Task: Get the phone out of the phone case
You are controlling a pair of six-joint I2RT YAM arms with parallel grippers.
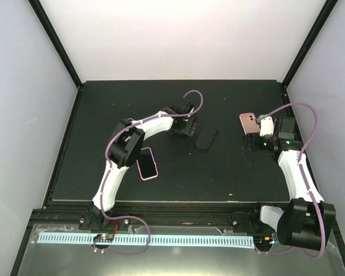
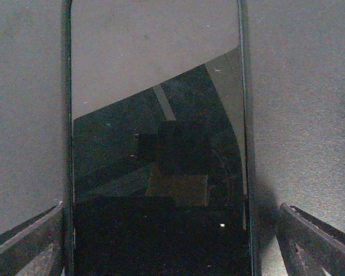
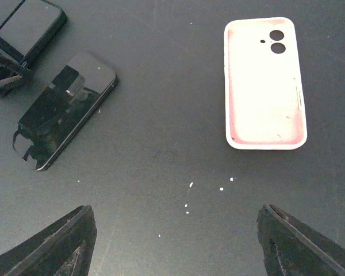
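Your left arm (image 1: 106, 184) was built of white links joined by bulky black joints (image 1: 125, 144). Your right arm (image 1: 296, 169) matched it, with a large black joint housing (image 1: 305, 221) near its base. A lavender cable (image 1: 192, 95) looped off the left arm, and a second lavender cable (image 1: 310, 115) arched over the right. Small green lights (image 1: 274, 142) glowed at the right wrist. In the right wrist view, the fingers (image 3: 63, 244) were dark grey wedges with ridged edges.
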